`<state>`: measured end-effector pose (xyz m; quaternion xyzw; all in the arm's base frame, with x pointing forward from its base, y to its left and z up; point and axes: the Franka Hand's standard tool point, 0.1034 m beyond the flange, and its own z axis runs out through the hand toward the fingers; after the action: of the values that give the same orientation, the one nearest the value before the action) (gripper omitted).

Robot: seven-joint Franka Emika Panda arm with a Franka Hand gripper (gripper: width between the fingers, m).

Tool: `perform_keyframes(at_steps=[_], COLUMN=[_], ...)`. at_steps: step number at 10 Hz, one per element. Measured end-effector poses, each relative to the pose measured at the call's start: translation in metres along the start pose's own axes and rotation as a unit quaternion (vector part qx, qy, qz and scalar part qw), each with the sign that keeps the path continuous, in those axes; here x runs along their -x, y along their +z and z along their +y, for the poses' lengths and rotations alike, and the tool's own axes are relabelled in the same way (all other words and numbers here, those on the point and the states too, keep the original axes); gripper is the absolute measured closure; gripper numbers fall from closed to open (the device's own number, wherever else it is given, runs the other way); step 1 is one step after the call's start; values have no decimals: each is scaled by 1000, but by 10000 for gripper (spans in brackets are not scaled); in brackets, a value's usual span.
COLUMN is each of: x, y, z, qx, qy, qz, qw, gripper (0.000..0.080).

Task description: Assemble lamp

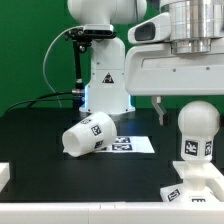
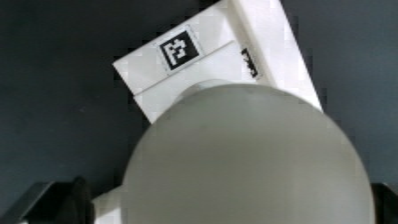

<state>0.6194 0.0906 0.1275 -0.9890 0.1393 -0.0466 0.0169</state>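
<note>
Bulb sits on the base, with the claw spread wide around it, not gripping. Looks like the bulb step's wrapping up. Next I'd guess grabbing the bulb.

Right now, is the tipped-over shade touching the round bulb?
Apart. The exterior view shows bare table between the shade, lying on its side, and the bulb.

Matte white plastic bulb, shade
</note>
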Motion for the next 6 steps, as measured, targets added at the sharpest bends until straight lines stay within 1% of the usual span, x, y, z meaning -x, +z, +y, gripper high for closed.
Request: perform_keyframes(at_steps=[1, 2, 4, 5, 6], x=[1, 2, 2, 2, 2], y=[-1, 0, 2, 2, 2], z=[-6, -10, -9, -9, -9], qx=[12, 11, 10, 10, 9], qy=[-73, -118, -113, -105, -93], qz=[5, 13, 17, 18, 18], qw=[997, 993, 993, 994, 995], gripper=[101, 101, 101, 214, 214])
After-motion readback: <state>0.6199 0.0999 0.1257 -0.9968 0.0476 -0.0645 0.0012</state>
